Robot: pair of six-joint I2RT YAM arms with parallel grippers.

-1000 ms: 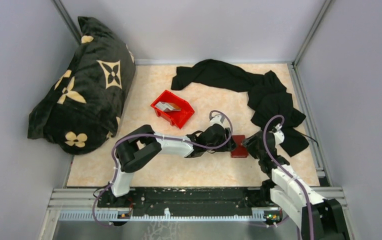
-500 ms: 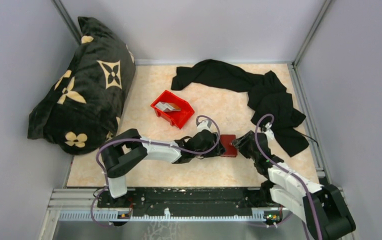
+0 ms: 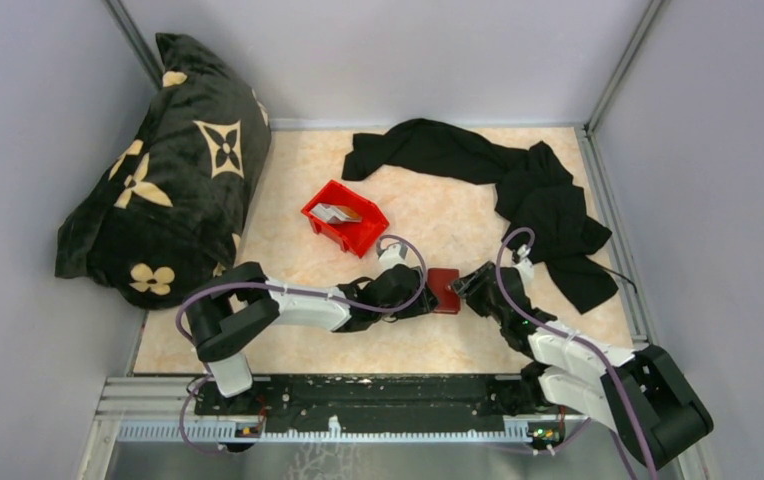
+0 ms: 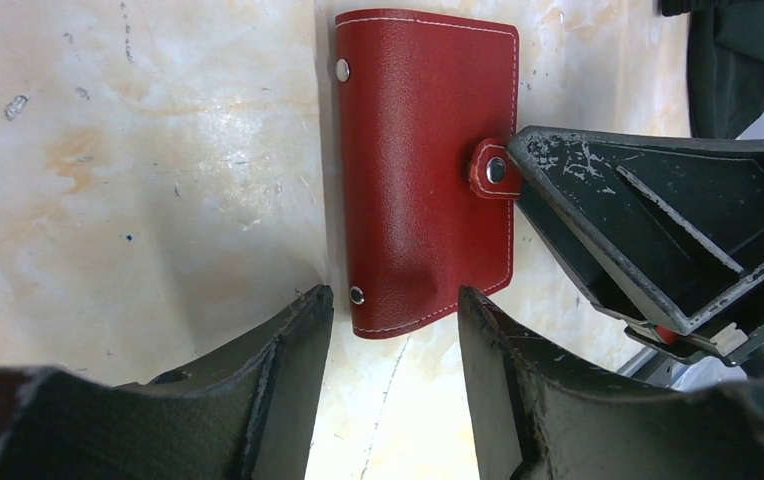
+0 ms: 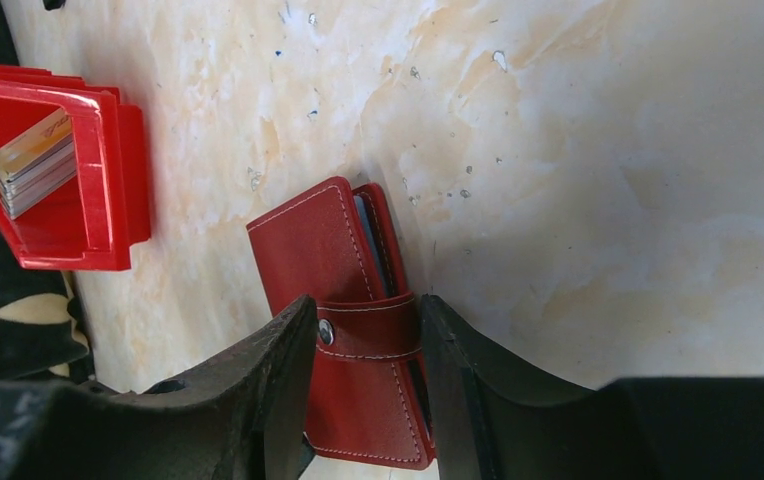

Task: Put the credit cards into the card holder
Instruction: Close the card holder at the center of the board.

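The card holder (image 4: 423, 160) lies snapped shut on the bench (image 4: 158, 150), near-right of the red bin (image 5: 108, 180), long axis near-to-far, strap rightward. The left end effector (image 4: 393, 300) gapes empty at its near end; the right end effector (image 5: 366, 305), jaws apart, straddles the strap. The credit cards (image 5: 33, 160) sit in that bin; opening and loading are left.

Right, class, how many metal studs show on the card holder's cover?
3 on the card holder: upper stud and lower stud along its spine edge, snap at the opposite edge. The underside may hide more.
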